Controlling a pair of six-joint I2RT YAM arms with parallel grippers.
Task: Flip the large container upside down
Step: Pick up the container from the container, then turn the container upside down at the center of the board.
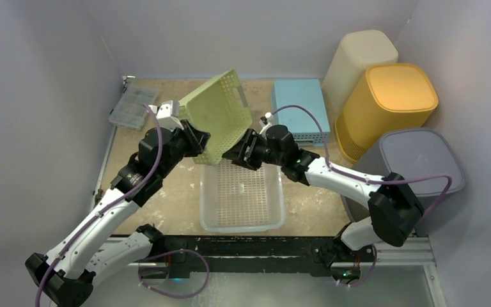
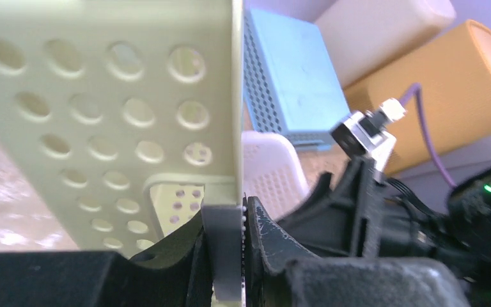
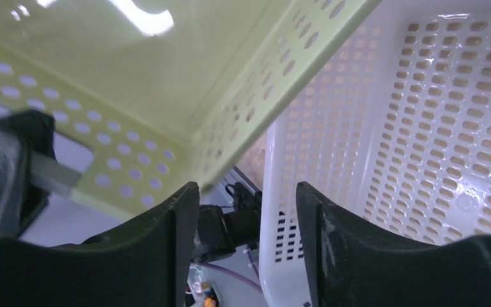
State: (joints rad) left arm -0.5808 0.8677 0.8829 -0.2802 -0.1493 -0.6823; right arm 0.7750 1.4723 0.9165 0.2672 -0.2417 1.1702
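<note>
Room for movement is given mainly by the bare strip of the surface (image 1: 166, 198) to the left of the white basket (image 1: 241, 225), which is set upright near the front edge. The green basket (image 1: 220, 115) is held in the air just behind and above the white basket and is tilted steeply. Its lowest edge is seen over the white basket's back rim; whether the two touch cannot be told.

The left claw (image 1: 195, 137) is placed behind the white basket's back-left corner. In the left wrist view it (image 2: 243, 211) is seen pinched tight on the green basket's (image 2: 102, 96) perforated wall edge. The right claw (image 1: 240, 152) is placed above the white basket's back rim. In its own view its jaws (image 3: 246, 192) are parted and nothing is gripped. The green basket's (image 3: 134, 83) holed edge passes just above them, and the white basket's (image 3: 454, 128) wall is seen beyond.

Behind and to the right of the white basket, the space is crowded by a blue box (image 1: 300, 109), a cream bin (image 1: 358, 57), a yellow bin (image 1: 390, 102) and a grey bin (image 1: 422, 160), all set close together. Well behind and to the left, a clear organizer box (image 1: 131, 105) is set against the wall.
</note>
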